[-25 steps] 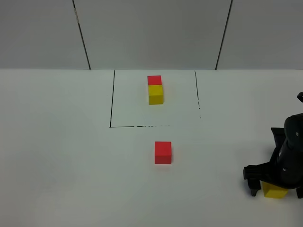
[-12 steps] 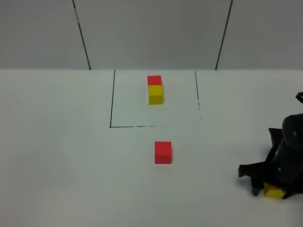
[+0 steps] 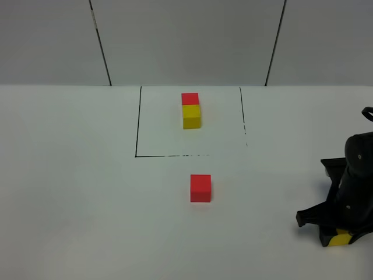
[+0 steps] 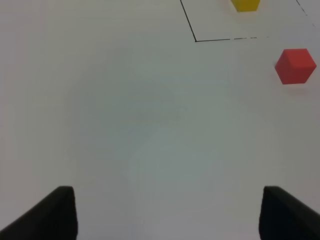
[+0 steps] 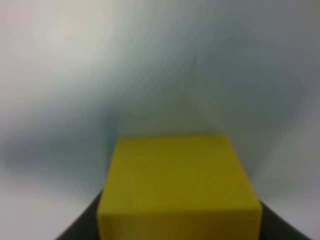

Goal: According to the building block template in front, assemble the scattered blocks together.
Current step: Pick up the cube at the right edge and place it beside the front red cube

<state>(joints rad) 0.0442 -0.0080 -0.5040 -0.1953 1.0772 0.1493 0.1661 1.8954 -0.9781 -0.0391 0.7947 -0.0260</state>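
The building block template is a red cube joined to a yellow cube inside thin black lines at the far middle of the table. The loose red cube sits just in front of that frame and also shows in the left wrist view. At the near right, my right gripper is shut on the loose yellow cube. Up close, that yellow cube fills the space between the dark fingers. My left gripper stands open over bare table, holding nothing.
The white table runs up to a grey panelled wall at the back. The black frame line and the edge of the template's yellow cube show in the left wrist view.
My right gripper has closed on the yellow cube, which is now mostly covered by the arm. The left gripper and the red cube have not moved.
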